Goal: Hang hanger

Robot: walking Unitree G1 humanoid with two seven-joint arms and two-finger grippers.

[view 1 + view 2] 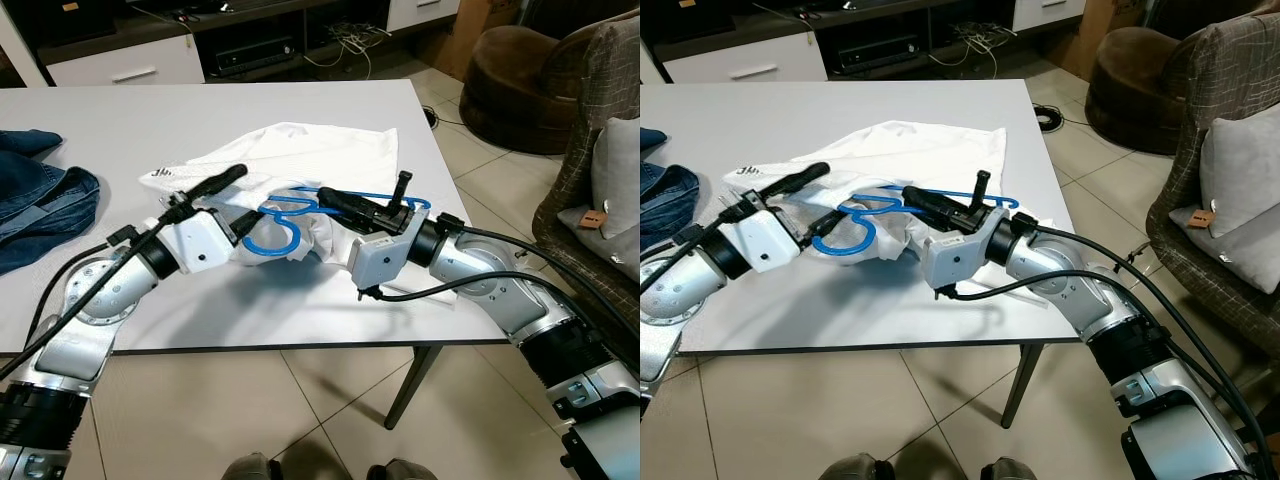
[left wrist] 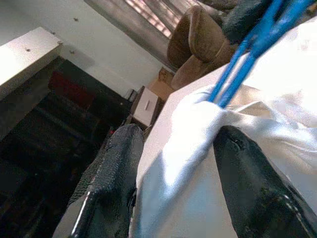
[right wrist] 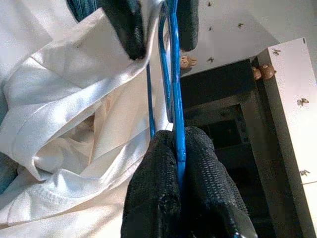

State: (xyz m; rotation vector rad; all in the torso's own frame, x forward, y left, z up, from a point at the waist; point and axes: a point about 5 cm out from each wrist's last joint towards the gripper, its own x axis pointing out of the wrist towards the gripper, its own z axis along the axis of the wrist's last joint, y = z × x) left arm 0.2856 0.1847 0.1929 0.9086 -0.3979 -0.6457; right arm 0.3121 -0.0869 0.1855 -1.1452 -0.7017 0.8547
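Over the middle of the white desk [image 1: 120,130], the right claw [image 1: 350,205] is clamped on the blue hanger [image 1: 285,225], steadying it. The left claw [image 1: 215,200] stands apart around a fold of the white shirt [image 1: 300,150], probably to work the cloth over the hanger.

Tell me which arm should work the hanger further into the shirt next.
Probably the right. Its pincer is shut on the hanger, so it can steer it. The left pincer straddles a fold of the shirt, suited to holding it.
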